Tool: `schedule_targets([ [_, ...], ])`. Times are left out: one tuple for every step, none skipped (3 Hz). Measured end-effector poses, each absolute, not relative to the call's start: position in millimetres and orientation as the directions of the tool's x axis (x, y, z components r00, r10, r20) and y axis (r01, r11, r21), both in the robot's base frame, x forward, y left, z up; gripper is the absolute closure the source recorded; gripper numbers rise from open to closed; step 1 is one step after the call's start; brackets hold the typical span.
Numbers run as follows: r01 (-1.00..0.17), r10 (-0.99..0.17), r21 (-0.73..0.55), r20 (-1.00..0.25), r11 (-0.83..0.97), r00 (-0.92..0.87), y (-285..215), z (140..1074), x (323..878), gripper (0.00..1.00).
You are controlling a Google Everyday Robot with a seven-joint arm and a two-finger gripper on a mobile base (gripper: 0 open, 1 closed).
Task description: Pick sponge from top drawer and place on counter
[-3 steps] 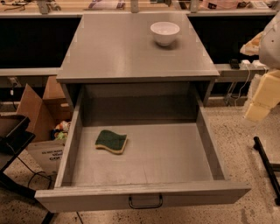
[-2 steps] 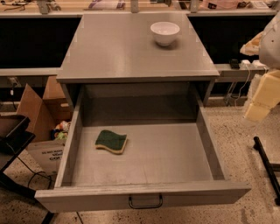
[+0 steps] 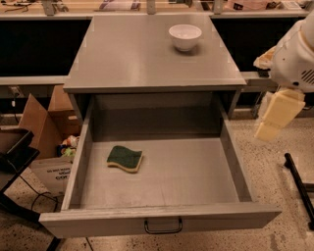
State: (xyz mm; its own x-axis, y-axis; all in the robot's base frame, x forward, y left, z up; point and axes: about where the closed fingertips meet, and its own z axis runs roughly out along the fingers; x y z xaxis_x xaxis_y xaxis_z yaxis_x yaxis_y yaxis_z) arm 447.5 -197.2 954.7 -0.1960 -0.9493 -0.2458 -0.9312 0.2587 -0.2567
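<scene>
The sponge (image 3: 124, 158), dark green on top with a pale yellow edge, lies flat on the floor of the open top drawer (image 3: 162, 218), left of its middle. The drawer is pulled fully out, with its dark pull handle (image 3: 163, 226) on the front panel. The grey counter (image 3: 147, 54) sits above it. My gripper (image 3: 269, 126), pale yellow under a white arm, hangs in the air to the right of the drawer's right wall, outside the drawer and well away from the sponge. It holds nothing that I can see.
A white bowl (image 3: 185, 37) stands on the counter at the back right. A cardboard box (image 3: 46, 132) and a dark stand (image 3: 14, 152) sit on the floor to the left. A black bar (image 3: 299, 186) lies on the floor to the right. A wooden bench (image 3: 147, 6) runs behind.
My gripper and arm have shifted slightly left and down, closer to the drawer's right side. The sponge, drawer and bowl have not moved.
</scene>
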Motion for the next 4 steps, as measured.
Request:
schedule_targets([
  [-0.936, -0.948, -0.251, -0.263, 0.247, -0.179, -175.6, 927.1, 454.3, 0.00],
  [-0.941, -0.953, -0.243, -0.248, 0.235, -0.174, -154.4, 890.9, 458.6, 0.00],
  [-0.941, -0.953, -0.243, -0.248, 0.235, -0.174, -154.4, 890.9, 458.6, 0.00],
  [-0.953, -0.920, -0.212, -0.372, 0.215, -0.124, -111.4, 865.0, 464.7, 0.00],
])
